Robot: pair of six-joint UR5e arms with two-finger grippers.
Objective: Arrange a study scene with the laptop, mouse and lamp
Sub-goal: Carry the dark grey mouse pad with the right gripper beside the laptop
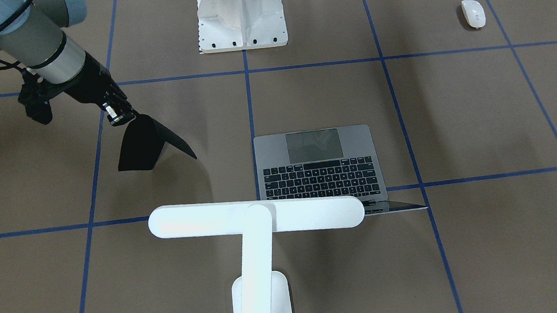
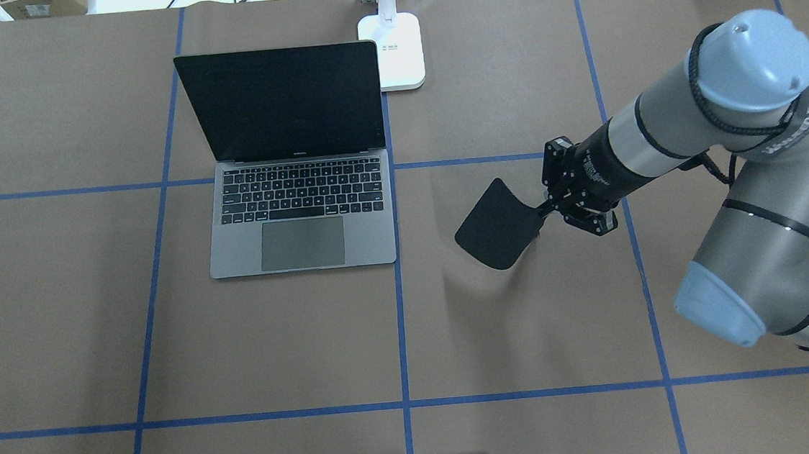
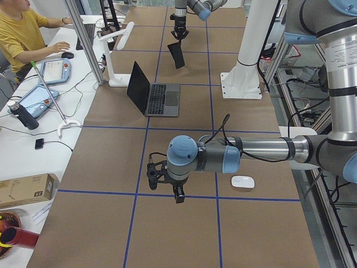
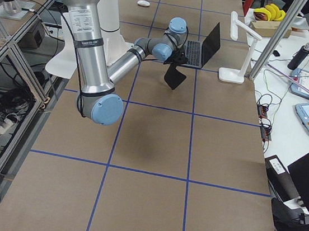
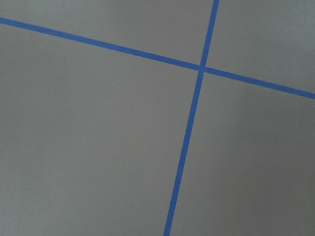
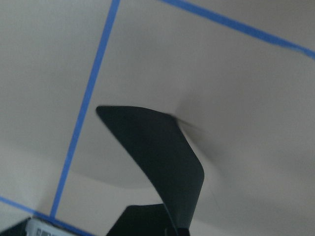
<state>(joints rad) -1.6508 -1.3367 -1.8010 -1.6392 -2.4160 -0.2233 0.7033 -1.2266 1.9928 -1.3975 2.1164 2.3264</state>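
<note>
I see dull brown paper point(image 2: 276, 338) over the table, with blue tape point(image 2: 399, 328) lines stuck on it. The laptop point(image 2: 298, 192) is smooth grey metal, not shiny. Its keys point(image 2: 300, 190) look like black plastic, and its screen point(image 2: 283, 103) is dark and glossy. The lamp point(image 1: 256, 218) and the mouse point(image 1: 473, 13) are smooth white plastic. The mat point(image 2: 498, 225) is thin, black, dull and bendy. The right arm point(image 2: 658, 142) is silver metal with pale blue caps.

On the table point(image 2: 528, 333): one laptop point(image 2: 299, 221), one mouse point(image 1: 473, 13), one lamp point(image 1: 256, 218). Also one black mat point(image 2: 495, 226) and one white bolted pedestal point(image 1: 241, 16). Two robot arms, the right arm point(image 2: 664, 131) and the left arm point(image 3: 262, 148), with one gripper apiece, making two: right gripper point(image 2: 542, 210), left gripper point(image 3: 176, 195). At the side desk point(image 3: 33, 162), one person point(image 3: 17, 33) in yellow and two tablets point(image 3: 54, 70).
</note>
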